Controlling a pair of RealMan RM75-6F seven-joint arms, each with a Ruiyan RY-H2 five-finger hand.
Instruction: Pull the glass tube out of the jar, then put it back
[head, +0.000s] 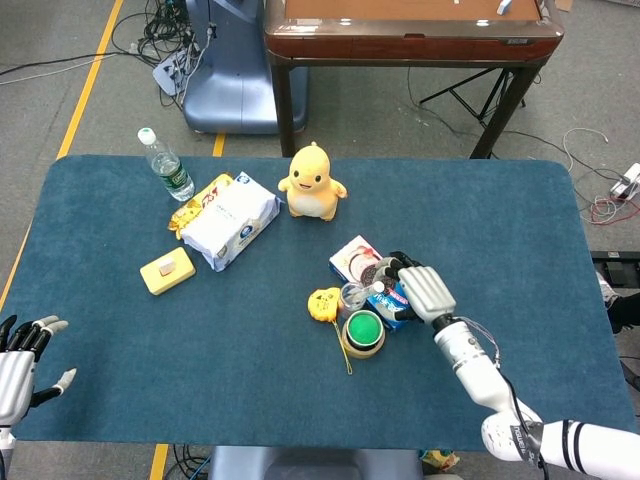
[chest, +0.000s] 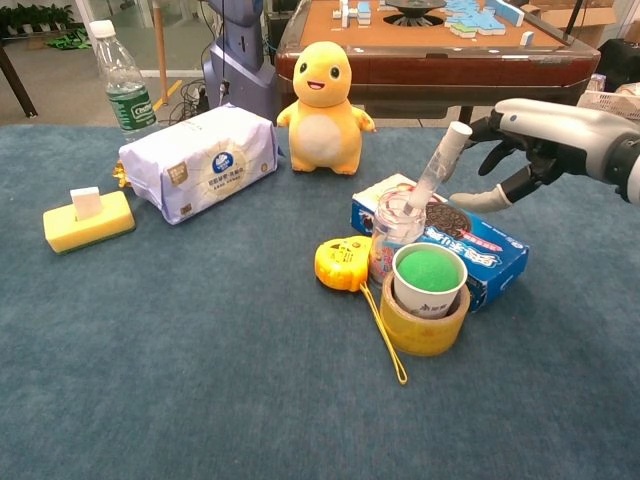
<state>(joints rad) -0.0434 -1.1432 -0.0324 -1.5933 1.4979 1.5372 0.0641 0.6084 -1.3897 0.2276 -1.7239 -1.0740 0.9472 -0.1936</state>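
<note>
Tube (chest: 437, 170) leans in jar (chest: 396, 232). Right robot hand (chest: 522, 140) just beside tube top, fingers spread, empty. Left robot hand (head: 20, 362) open at bench (head: 120, 380) edge.

Clear glass tube (chest: 436, 168), matt cloth tabletop (chest: 200, 380)

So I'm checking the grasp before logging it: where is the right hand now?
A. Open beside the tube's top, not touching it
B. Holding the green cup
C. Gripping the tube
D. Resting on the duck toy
A: in the chest view the right hand is spread beside the tube, with a gap between them.
</note>
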